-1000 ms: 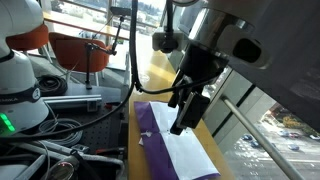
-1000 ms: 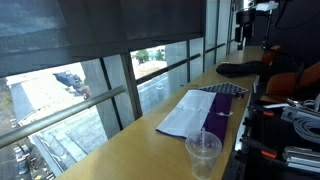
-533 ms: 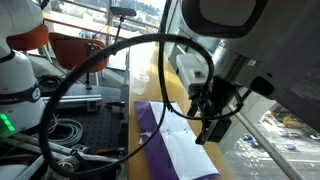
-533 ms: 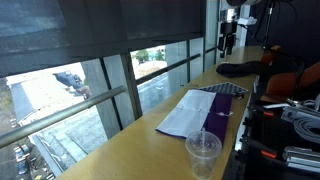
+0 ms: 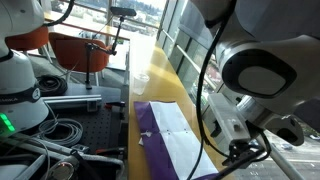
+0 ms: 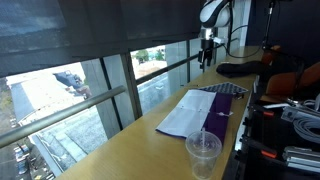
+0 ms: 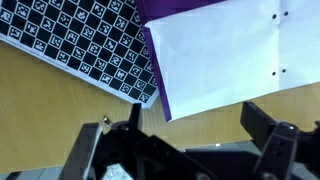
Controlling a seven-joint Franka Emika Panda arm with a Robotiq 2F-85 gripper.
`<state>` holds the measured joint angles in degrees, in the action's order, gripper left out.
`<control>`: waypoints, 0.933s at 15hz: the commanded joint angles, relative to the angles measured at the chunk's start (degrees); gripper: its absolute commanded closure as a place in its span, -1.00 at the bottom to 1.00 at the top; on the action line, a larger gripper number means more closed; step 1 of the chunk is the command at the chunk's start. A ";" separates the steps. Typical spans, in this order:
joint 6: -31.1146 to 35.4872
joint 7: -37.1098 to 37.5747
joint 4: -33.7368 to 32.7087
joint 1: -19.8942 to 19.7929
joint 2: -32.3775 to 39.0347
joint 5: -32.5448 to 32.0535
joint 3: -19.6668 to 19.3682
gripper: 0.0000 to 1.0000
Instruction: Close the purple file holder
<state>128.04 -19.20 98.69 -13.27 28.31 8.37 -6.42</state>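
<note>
The purple file holder (image 5: 152, 132) lies open and flat on the yellow-tan table, with white sheets (image 5: 180, 138) showing on its window side. It also shows in an exterior view (image 6: 224, 106) with the sheets (image 6: 186, 114) beside it. My gripper (image 5: 244, 152) hangs open and empty above the table's window edge, past the folder's end. In the wrist view the gripper (image 7: 185, 135) has its two dark fingers (image 7: 268, 124) spread wide, with the folder's purple edge (image 7: 156, 60) and white paper (image 7: 230, 50) above them.
A checkerboard calibration sheet (image 7: 80, 45) lies beside the folder. A clear plastic cup (image 6: 203, 152) stands at the near end of the table. A black object (image 6: 240, 70) lies at the far end. Windows run along one side; cables and equipment (image 5: 60, 130) lie along the other.
The arm has swung across the table towards the window side and come lower. The gripper stays open and empty. The folder has not moved.
</note>
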 commanded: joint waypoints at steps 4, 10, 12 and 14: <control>-16.34 -8.41 -23.89 -9.13 16.12 8.80 7.19 -1.00; -25.00 -10.79 -36.95 -12.11 27.39 10.16 9.10 -1.00; -25.65 -10.83 -40.53 -12.11 30.91 9.63 9.43 -1.00; -25.16 -10.86 -43.50 -11.81 34.29 9.21 9.83 -1.00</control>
<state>105.03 -29.49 62.86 -24.44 56.71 17.33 1.83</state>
